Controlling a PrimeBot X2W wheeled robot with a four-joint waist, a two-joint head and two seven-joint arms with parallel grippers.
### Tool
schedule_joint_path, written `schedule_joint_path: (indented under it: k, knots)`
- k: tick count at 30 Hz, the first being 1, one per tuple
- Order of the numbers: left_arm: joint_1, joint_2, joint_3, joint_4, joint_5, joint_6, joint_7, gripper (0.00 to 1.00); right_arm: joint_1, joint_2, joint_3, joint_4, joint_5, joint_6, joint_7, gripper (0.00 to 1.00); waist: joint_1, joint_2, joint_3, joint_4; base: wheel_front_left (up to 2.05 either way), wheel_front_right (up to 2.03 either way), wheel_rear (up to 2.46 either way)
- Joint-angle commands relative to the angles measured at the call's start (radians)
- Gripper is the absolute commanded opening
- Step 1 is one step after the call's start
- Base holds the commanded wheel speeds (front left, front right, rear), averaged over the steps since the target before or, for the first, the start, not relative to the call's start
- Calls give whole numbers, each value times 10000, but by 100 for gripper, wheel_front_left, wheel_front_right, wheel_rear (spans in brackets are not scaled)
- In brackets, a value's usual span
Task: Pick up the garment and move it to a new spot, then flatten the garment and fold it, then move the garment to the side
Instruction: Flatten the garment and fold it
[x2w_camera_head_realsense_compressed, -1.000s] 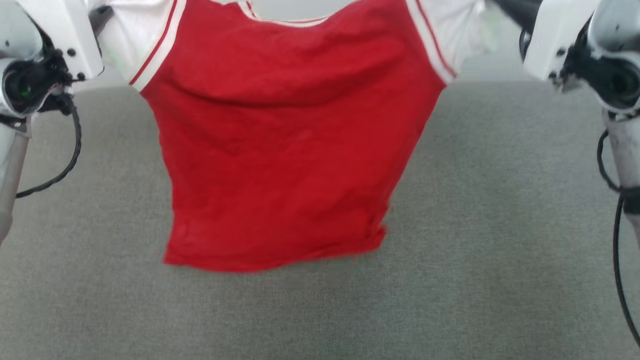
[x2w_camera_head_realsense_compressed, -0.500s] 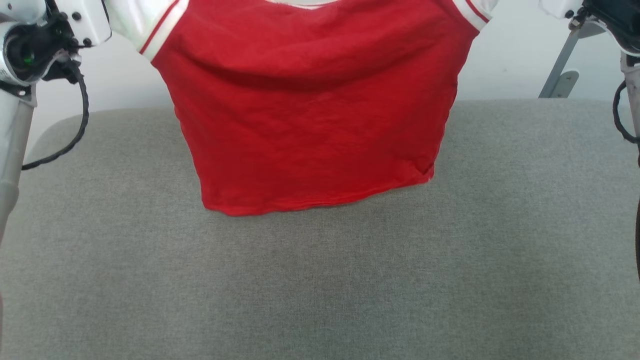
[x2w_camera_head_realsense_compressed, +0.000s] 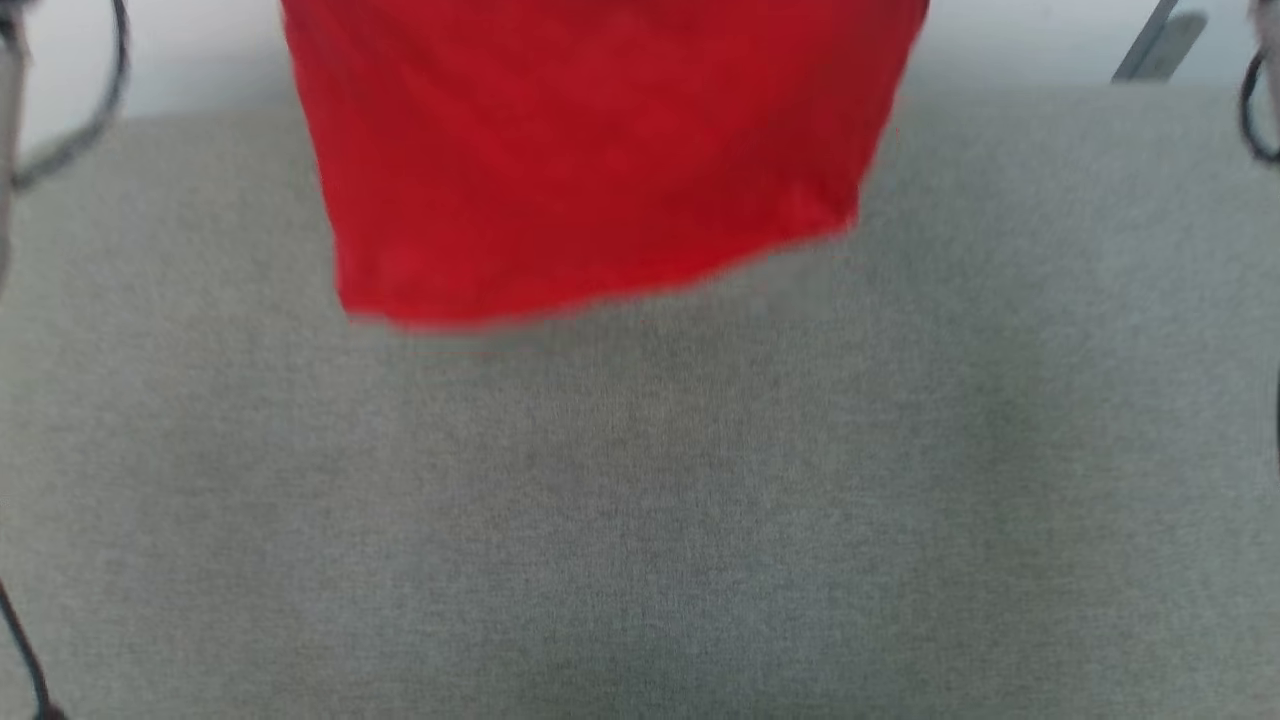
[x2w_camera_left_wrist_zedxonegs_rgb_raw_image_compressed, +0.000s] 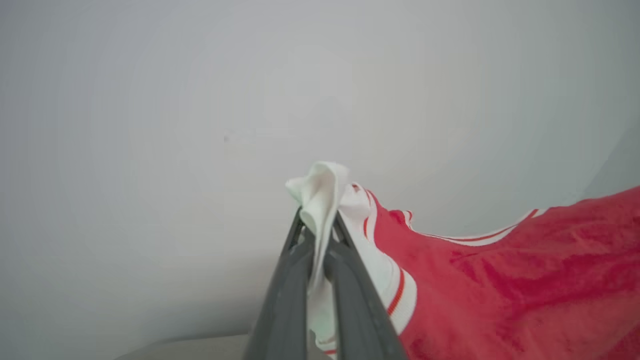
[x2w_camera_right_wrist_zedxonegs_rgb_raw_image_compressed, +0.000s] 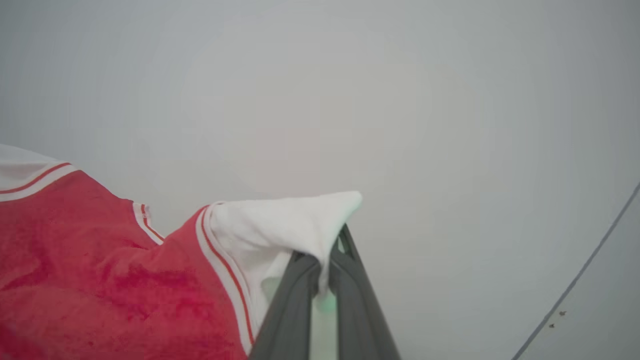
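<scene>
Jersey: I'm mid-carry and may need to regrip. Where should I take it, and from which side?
Grip the white sleeve ends, each from its own outer side, where the left claw and right claw are shut on the jersey. Hung so, the red body spreads wide with the hem loose, likely ready to lay flat on the grey surface.

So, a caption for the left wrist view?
Left end effector clamped on the white sleeve of the red garment, pale wall behind.
</scene>
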Motion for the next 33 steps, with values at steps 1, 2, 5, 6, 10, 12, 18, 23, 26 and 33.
schedule_joint_path:
  k: [1, 2, 5, 6, 10, 12, 18, 23, 26, 33]
  knots:
    - [-526, -70, 94, 215, 195, -46, -662, 0, -452, -10, 1, 199, -396, -3, -941, 0, 0, 0, 663, -13, 0, 0, 0]
    - [-750, -134, 91, 348, 353, -97, -1138, 0, -683, -8, 39, 383, -635, -3, -1544, 0, 0, 0, 812, -11, 0, 0, 0]
    - [-1396, -318, 108, 677, 685, -319, -2688, 0, -1290, -37, 89, 909, -1517, -3, -3418, 0, 0, 0, 1207, 59, 0, 0, 0]
    - [-1579, -395, 88, 747, 786, -465, -3168, 0, -1445, -60, 83, 1109, -1806, -3, -3978, 0, 0, 0, 1301, 95, 0, 0, 0]
    - [-1976, -628, 35, 1141, 852, -935, -4508, 0, -2010, -204, 173, 1572, -2927, -3, -5129, 0, 0, 0, 1661, 292, 0, 0, 0]
    - [-1786, -676, -130, 1424, 841, -1064, -4841, 0, -1817, -137, 246, 1814, -3141, -3, -5232, 0, 0, 0, 1747, 379, 0, 0, 0]
    - [-820, -765, -787, 2269, 614, -1210, -4935, 0, -940, 25, 731, 2679, -2687, -3, -5210, 0, 0, 0, 1734, 517, 0, 0, 0]
    - [313, -612, -1508, 2444, 156, -1198, -4346, 0, 155, 211, 1314, 2803, -1211, -3, -4468, 0, 0, 0, 1564, 568, 0, 0, 0]
    - [851, -618, -1701, 2641, -345, -1200, -3670, 0, 821, 52, 1739, 2491, -279, -3, -3817, 0, 0, 0, 1411, 586, 0, 0, 0]
    - [1912, -608, -1941, 2513, -1318, -1202, -2041, 0, 2052, -461, 2496, 1422, 1375, -3, -2419, 0, 0, 0, 1022, 630, 0, 0, 0]
